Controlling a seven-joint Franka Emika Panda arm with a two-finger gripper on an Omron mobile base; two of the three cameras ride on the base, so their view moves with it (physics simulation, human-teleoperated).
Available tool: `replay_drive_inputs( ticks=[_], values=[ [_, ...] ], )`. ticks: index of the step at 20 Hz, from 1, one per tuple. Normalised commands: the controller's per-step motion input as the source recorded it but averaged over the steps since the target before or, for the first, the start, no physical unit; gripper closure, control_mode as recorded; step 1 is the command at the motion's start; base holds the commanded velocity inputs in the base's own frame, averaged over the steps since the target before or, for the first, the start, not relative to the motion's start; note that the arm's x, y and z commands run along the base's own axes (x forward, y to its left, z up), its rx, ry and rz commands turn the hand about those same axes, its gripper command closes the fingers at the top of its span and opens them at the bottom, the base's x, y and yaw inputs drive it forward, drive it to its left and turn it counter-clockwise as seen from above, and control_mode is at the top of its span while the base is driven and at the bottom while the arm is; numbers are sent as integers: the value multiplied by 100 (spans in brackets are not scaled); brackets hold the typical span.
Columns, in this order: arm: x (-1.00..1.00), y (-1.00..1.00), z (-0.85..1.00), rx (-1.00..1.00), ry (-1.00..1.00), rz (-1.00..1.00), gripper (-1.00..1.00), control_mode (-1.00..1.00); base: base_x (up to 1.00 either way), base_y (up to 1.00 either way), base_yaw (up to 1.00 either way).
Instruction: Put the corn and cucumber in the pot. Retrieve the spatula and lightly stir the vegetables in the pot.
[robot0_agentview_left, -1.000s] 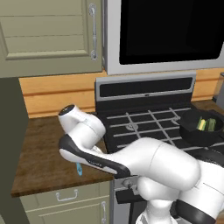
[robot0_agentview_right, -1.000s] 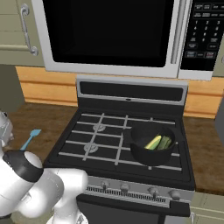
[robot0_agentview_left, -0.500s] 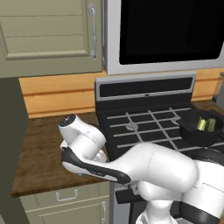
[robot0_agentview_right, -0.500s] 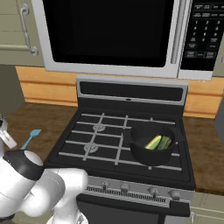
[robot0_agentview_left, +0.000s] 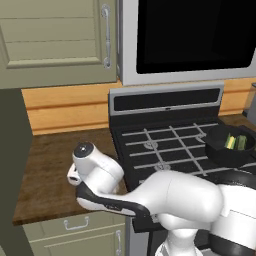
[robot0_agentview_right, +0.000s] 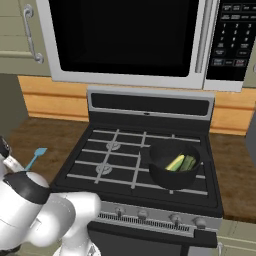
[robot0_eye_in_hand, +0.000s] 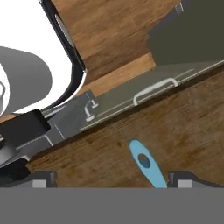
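The black pot (robot0_agentview_right: 159, 176) stands on the stove's front right burner, also seen in the left base view as the pot (robot0_agentview_left: 218, 151). Inside it lie the yellow corn (robot0_agentview_right: 175, 162) and the dark green cucumber (robot0_agentview_right: 188, 163), side by side. The light-blue spatula (robot0_agentview_right: 36, 156) lies on the wooden counter left of the stove. In the hand view the spatula's handle end (robot0_eye_in_hand: 145, 164), with its hole, lies between my fingertips, nearer the right one. My gripper (robot0_eye_in_hand: 111, 178) is open, just above the counter, holding nothing.
The stove (robot0_agentview_right: 125, 150) has grates and front knobs, with a microwave (robot0_agentview_right: 130, 40) above it. The wooden counter (robot0_agentview_left: 50, 165) ends in a front edge over cabinet drawers (robot0_eye_in_hand: 153, 89). My own white arm (robot0_agentview_left: 165, 195) fills the foreground and covers the spatula in the left base view.
My arm has dropped lower over the left counter and now covers the spatula in the left base view. The gripper has stayed open; the pot and vegetables have not moved.
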Motion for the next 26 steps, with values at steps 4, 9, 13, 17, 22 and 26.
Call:
replay_drive_inputs(
  ticks=[4, 9, 13, 17, 22, 26],
  values=[
    [18, 19, -19, 0, -10, 3, -100, -100, 0, 0, 0],
    [33, 2, -15, 0, -1, 0, -100, -100, 0, 0, 0],
    [41, 13, -16, 0, 0, 0, -100, -100, 0, 0, 0],
    [28, 28, -26, 0, 1, 3, -100, -100, 0, 0, 0],
    [7, 25, -24, 0, 1, 4, -100, -100, 0, 0, 0],
    [-1, 2, -10, 0, 0, 2, -100, -100, 0, 0, 0]
  ],
)
